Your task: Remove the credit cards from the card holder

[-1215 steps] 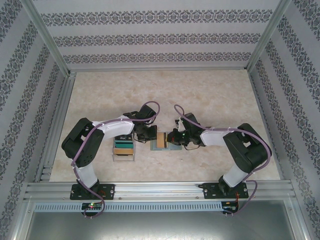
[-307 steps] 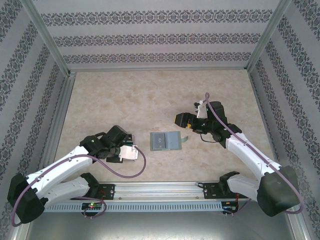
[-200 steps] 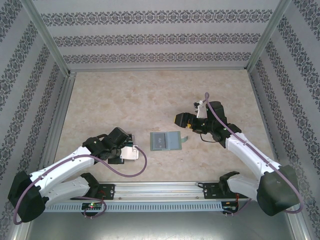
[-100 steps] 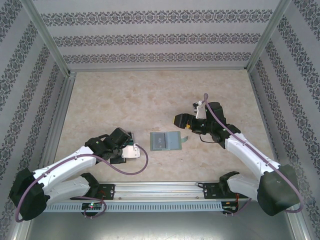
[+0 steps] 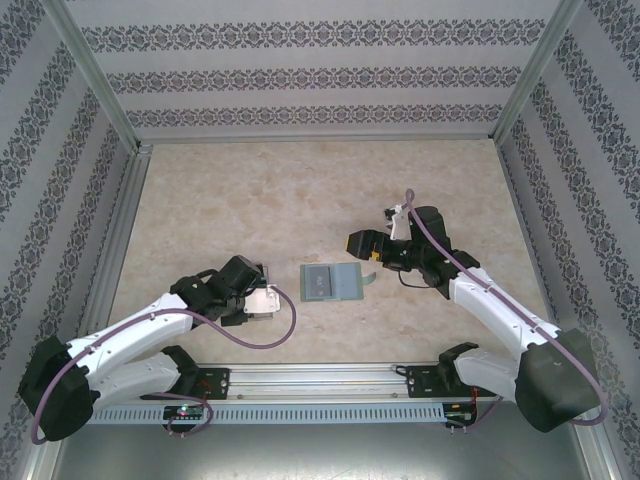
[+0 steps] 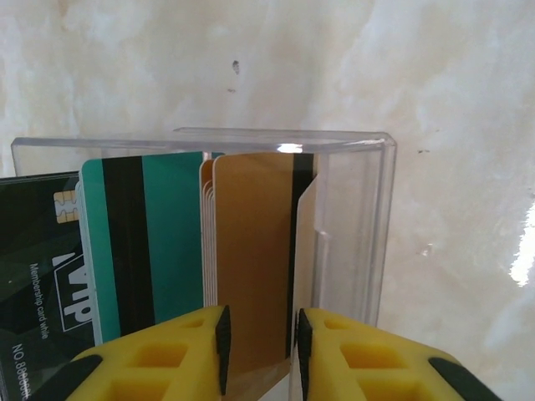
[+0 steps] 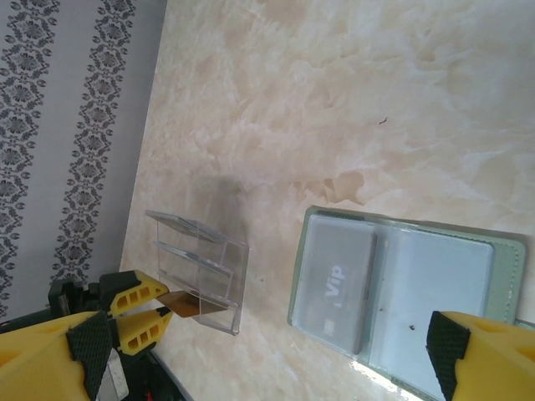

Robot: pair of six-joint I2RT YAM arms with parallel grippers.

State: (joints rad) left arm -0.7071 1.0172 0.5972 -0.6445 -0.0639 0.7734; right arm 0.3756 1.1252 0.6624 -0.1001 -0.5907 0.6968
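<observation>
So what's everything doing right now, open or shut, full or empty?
Card holder: open flat, VIP card inside.
Tray: cards in it.
Gold card: not gripped, partly in the tray.
Left end effector: partly open at the gold card, empty.
Right end effector: open, empty.

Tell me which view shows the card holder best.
Right wrist: the card holder lies open, a grey VIP card in one leaf's pocket. Top external shows it small and flat between the arms, pockets unreadable.

Sage-green card holder [image 5: 352, 283], gold card [image 6: 251, 259], teal black-striped card [image 6: 171, 242], cream marbled table [image 5: 300, 190]
</observation>
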